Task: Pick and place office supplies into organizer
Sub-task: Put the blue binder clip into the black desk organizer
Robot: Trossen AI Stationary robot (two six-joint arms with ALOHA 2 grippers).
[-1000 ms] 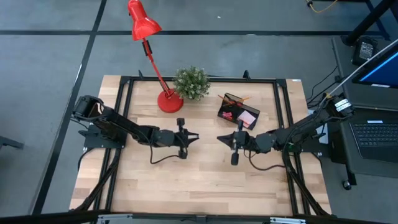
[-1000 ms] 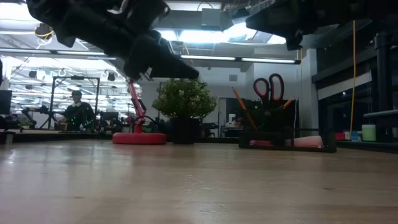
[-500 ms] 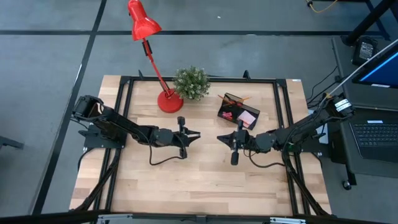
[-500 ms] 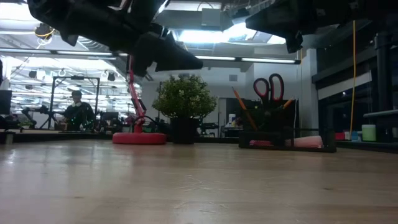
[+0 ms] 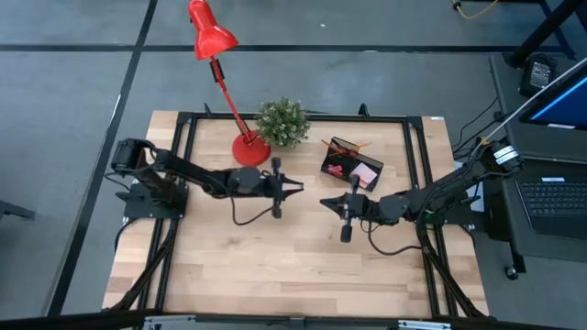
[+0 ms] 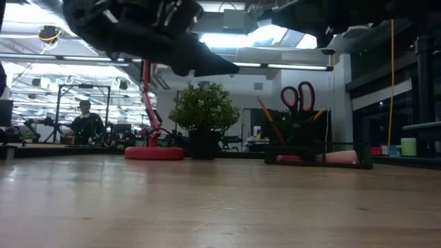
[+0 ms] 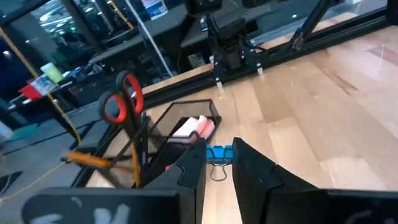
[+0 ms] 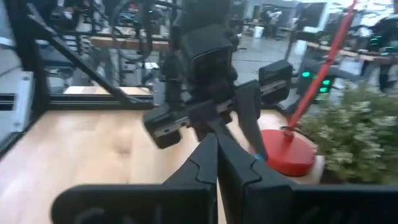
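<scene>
Wooden table (image 5: 303,266). Black organizer (image 5: 351,163) at the far right, already holding scissors (image 6: 298,96), pencils and pink pad. Left gripper (image 5: 295,190) is mid-table, above the surface, pinching a small blue binder clip (image 7: 219,152) by its body. Right gripper (image 5: 326,203) opposite, clenched, empty. Judgement: the clip is light, rigid, smooth and springy; the body grip suits, as the wire loops would swivel.

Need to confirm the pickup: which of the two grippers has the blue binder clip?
The left gripper: it pinches the blue binder clip between its fingertips, while the right gripper is shut with nothing in it.
</scene>
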